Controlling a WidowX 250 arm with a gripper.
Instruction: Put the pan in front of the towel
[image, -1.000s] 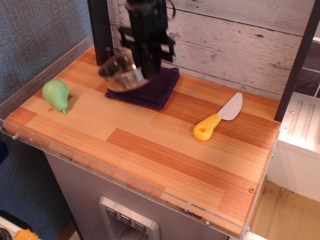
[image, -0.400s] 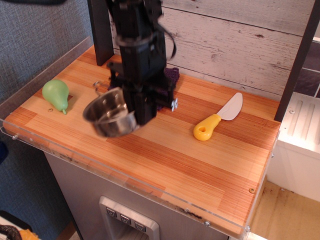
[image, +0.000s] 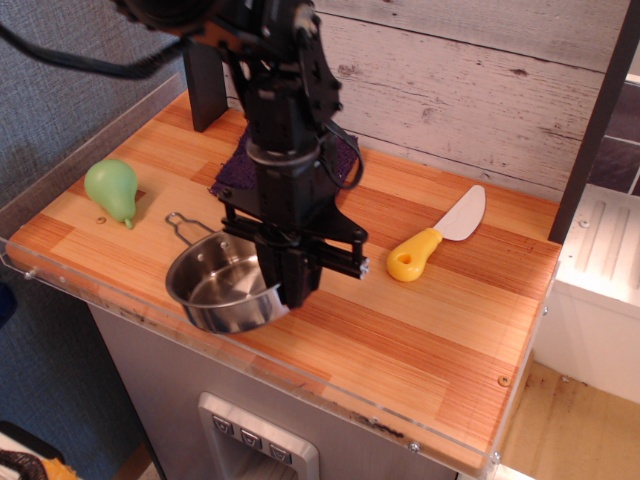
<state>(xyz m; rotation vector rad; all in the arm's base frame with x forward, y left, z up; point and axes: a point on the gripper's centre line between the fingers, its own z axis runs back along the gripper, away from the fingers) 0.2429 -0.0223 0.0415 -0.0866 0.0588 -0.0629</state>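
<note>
Far to the tool's left a green pear (image: 111, 190) lies near the table's (image: 420, 330) left edge, well apart from the work. Directly at the tool's left sits the pan (image: 218, 291), its wire handle pointing back toward the pear; its base looks to be on or just off the wood, though this view does not settle which. The tool (image: 292, 290) stands at the pan's right rim and appears clamped on that rim, though the fingers are too dark to be sure. Behind the tool, mostly hidden by the arm, the towel (image: 238, 172) shows as a purple corner, so the pan sits on the near side of the towel, roughly where the task wants it. I judge the placing step nearly done; the next move calls for setting the pan flat, letting go and rising straight up without dragging the rim. To the tool's right a yellow-handled knife (image: 437, 236) lies clear of the path. The table is striped wood with a clear plastic lip; a whitewashed plank wall stands behind, grey fabric to the left.
</note>
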